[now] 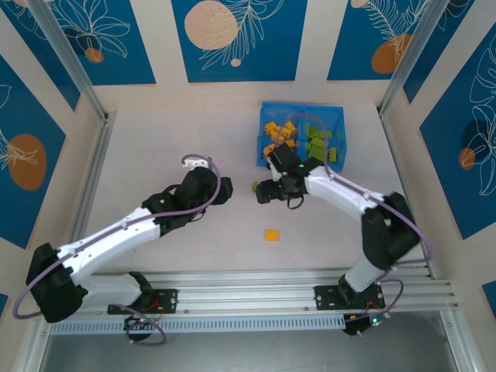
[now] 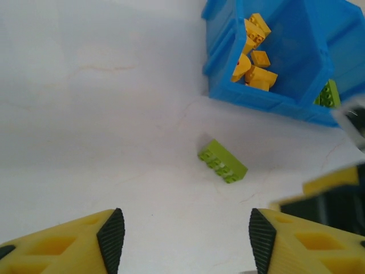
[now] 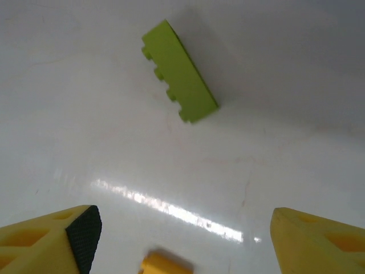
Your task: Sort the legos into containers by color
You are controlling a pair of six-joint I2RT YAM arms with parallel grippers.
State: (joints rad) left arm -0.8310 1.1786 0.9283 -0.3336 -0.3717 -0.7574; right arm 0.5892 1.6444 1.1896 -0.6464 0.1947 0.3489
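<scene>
Two claws spread: left claw point(image 2: 186, 237), right claw point(image 3: 182, 240) | green lego point(image 3: 178, 72) near blue tray point(image 2: 262, 100)

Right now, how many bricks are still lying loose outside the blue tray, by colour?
Lime green brick: 1
Orange-yellow brick: 1
Total loose: 2
</scene>
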